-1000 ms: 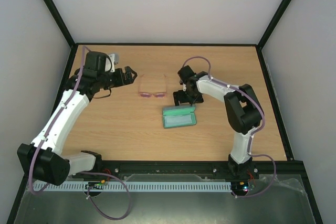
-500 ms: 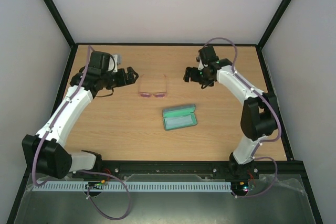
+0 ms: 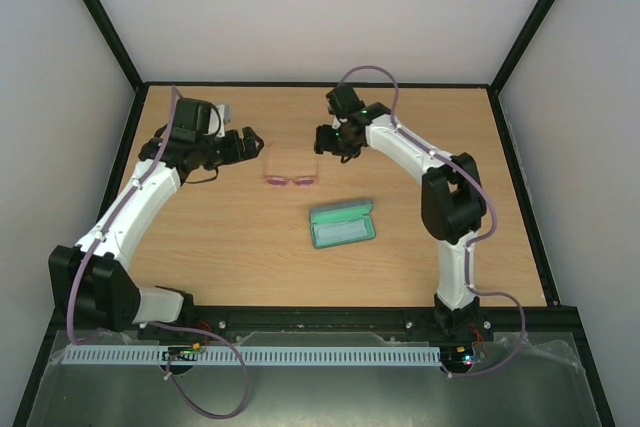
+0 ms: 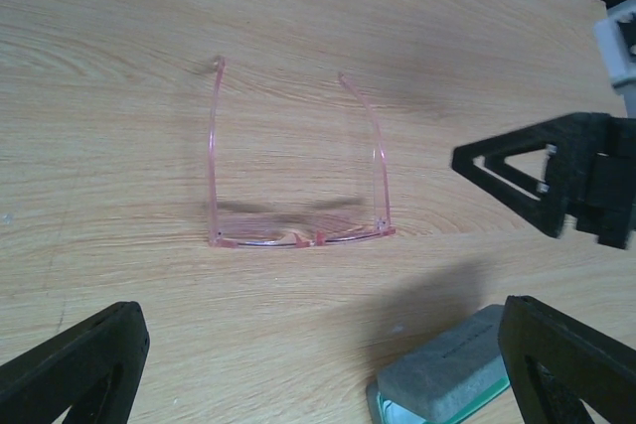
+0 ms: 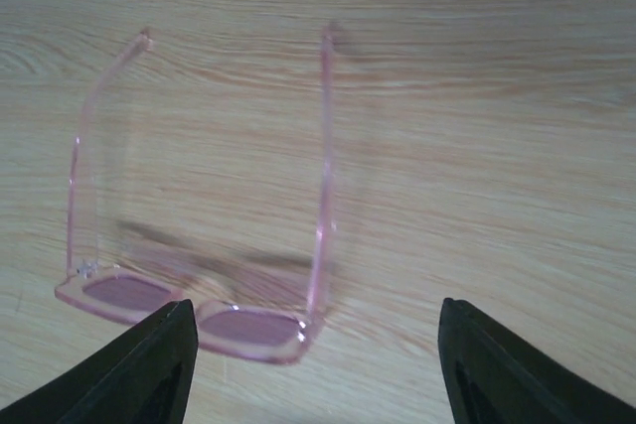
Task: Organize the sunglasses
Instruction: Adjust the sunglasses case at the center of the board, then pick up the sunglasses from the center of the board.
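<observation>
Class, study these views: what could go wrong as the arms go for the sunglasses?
1. The sunglasses lie with thin temple arms unfolded; closing jaws could bend one or flick the frame away.
2. The left arm and right arm flank the frame closely; reaching together, they might collide.

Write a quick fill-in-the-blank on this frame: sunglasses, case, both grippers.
1. The sunglasses lie on the table with both temple arms ____.
2. The open glasses case has a ____ lining.
3. In the top view, the sunglasses lie ____ the left gripper and the right gripper, both of which are open and empty.

Missing words: unfolded; green; between.
</observation>
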